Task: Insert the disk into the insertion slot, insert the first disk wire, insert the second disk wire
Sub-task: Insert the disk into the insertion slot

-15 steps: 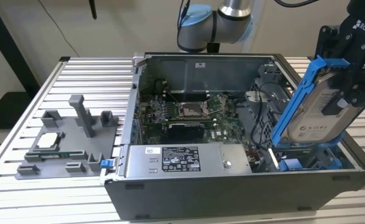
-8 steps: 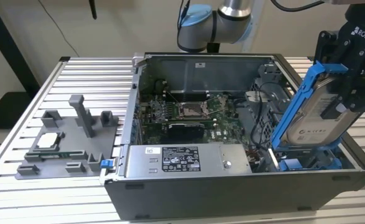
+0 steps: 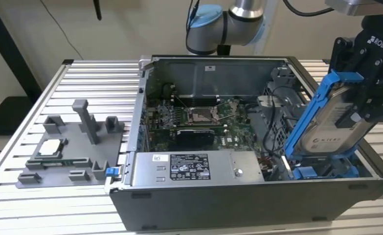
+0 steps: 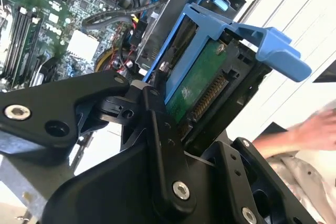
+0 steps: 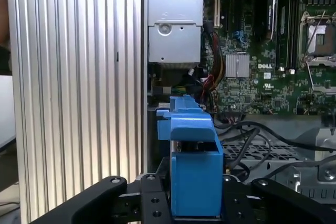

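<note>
In the exterior view the disk (image 3: 328,132), a silver drive in a bright blue carrier, stands steeply tilted over the case's front right corner. My gripper (image 3: 353,108) is shut on its upper part. The disk's lower end reaches down to the insertion slot (image 3: 322,171), a grey cage edged with blue tabs. The second wrist view has the disk's green circuit board (image 4: 202,85) clamped between black fingers (image 4: 160,140), with the cage (image 4: 157,30) beyond it. The blue carrier (image 5: 191,150) rises from my gripper (image 5: 194,195) in the first wrist view. Black cables (image 5: 262,135) lie loose beside the cage.
The open computer case (image 3: 243,200) rests on a slatted metal table (image 3: 93,73). Inside are a grey power-supply box (image 3: 191,169) and the motherboard (image 3: 201,115). A grey fixture (image 3: 67,152) with parts stands at the exterior view's left. A person's hand (image 4: 310,129) is near the table edge.
</note>
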You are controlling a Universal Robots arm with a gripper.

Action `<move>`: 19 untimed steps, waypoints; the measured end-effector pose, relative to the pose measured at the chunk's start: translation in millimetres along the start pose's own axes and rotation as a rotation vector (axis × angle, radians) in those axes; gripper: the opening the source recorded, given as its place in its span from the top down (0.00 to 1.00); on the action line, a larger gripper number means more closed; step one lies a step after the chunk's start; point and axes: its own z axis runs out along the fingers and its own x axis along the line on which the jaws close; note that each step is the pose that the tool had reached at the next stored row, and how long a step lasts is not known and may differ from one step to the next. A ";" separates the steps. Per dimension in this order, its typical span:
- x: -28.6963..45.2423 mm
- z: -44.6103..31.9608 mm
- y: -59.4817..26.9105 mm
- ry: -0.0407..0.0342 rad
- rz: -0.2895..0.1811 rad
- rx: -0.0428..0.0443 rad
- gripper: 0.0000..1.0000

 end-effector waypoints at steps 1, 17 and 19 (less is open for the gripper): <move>0.2 0.8 -1.2 -0.0070 0.000 -0.0002 1.00; 2.9 20.9 -12.9 -0.0387 0.001 -0.0010 1.00; 2.8 23.3 -13.3 -0.0387 0.000 -0.0009 1.00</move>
